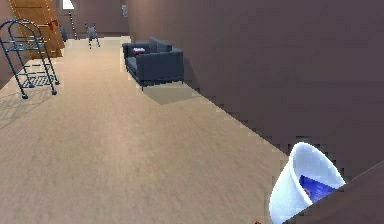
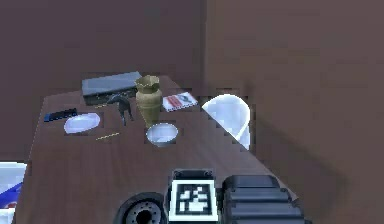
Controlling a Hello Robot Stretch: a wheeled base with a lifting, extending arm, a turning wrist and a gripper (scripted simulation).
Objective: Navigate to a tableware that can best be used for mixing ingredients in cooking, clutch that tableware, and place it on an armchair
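1. At the arm side view's bottom edge, the gripper showed as a dark body right of a white square marker with black marks. Its far end could not be made out, so it could not be told whether the claw gripped anything.
2. Beyond it lay the dark brown wooden table. The task's thing, a small round grey metal bowl, stood on the tabletop about mid-table, apart from the gripper.
3. Farther out stood a flat white plate, a tan ceramic vase just behind the bowl, and a grey box near the far edge.
4. In the forward view, a dark blue upholstered armchair stood well down the tan floor, against the wall.
5. Judgement: the approach to the bowl appeared complete and the clutch step was in hand. The next move would call for extending the arm over the table and bringing the gripper to the bowl's rim, clear of the vase.
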